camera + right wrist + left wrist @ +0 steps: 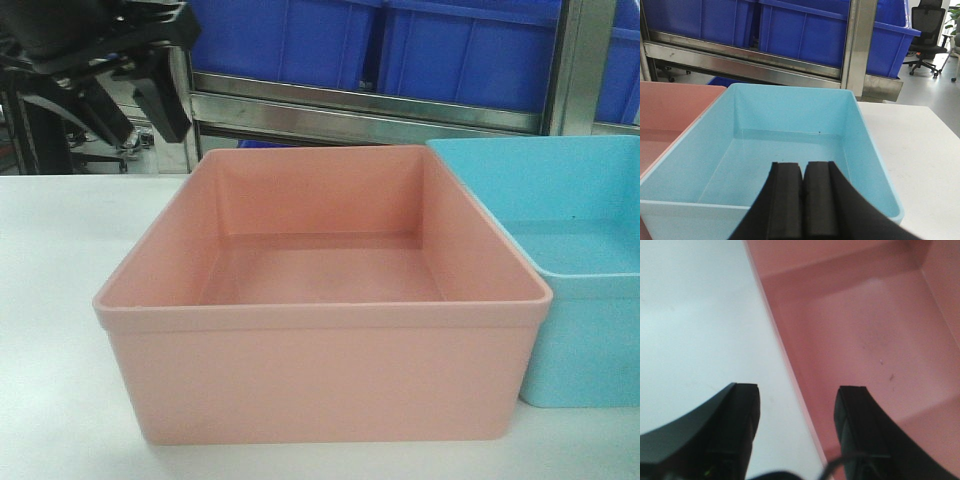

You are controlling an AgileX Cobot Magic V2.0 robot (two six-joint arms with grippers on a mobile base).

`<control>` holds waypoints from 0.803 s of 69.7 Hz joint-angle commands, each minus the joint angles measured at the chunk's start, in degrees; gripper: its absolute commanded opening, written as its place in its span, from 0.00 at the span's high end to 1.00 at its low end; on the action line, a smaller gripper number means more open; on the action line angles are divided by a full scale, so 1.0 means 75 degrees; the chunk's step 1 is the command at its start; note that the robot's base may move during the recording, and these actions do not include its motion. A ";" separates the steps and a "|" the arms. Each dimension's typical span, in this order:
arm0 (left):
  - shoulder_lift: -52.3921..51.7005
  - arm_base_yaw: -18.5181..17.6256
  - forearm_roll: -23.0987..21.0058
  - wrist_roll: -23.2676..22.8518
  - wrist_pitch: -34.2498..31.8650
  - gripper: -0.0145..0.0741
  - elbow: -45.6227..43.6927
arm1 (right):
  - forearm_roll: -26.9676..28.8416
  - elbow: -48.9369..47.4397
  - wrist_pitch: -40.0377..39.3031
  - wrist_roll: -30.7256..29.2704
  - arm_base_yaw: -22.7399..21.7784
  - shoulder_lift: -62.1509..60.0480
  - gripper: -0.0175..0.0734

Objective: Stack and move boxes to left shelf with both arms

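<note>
Straddling left wall of pink box [320, 370] with left fingers [855, 412] spread, right fingers [786, 192] pressed together, empty, above blue box [790, 145]. Risks tilting pink box if lifted one-sided.

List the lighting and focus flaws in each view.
Front view: evenly lit, the pink box fairly sharp, the arm at top left nearly black. Left wrist view: soft throughout, the table washed out, the left gripper dark. Right wrist view: crisp, glints on the steel rail, the right gripper featureless black.
</note>
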 commanded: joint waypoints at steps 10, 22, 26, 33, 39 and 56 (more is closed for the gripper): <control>-0.1818 0.0238 -0.0316 0.0316 -0.2697 0.55 0.1410 | -0.0030 -0.0010 -0.0638 -0.0068 0.0026 0.0046 0.75; -0.3104 0.0801 -0.0489 0.0316 -0.3969 0.70 0.2578 | -0.0030 -0.0010 -0.0638 -0.0068 0.0026 0.0046 0.75; -0.3519 0.0964 -0.0455 0.0316 -0.4158 0.75 0.2919 | -0.0030 -0.0010 -0.0638 -0.0068 0.0026 0.0046 0.75; -0.4240 0.1195 -0.0457 0.0316 -0.4229 0.82 0.3464 | -0.0030 -0.0010 -0.0638 -0.0068 0.0026 0.0046 0.75; -0.4932 0.1305 -0.0457 0.0316 -0.4229 0.85 0.3960 | -0.0030 -0.0010 -0.0638 -0.0068 0.0026 0.0046 0.75; -0.6849 0.1451 -0.0116 0.0316 -0.4420 0.85 0.5149 | -0.0030 -0.0010 -0.0638 -0.0068 0.0026 0.0046 0.75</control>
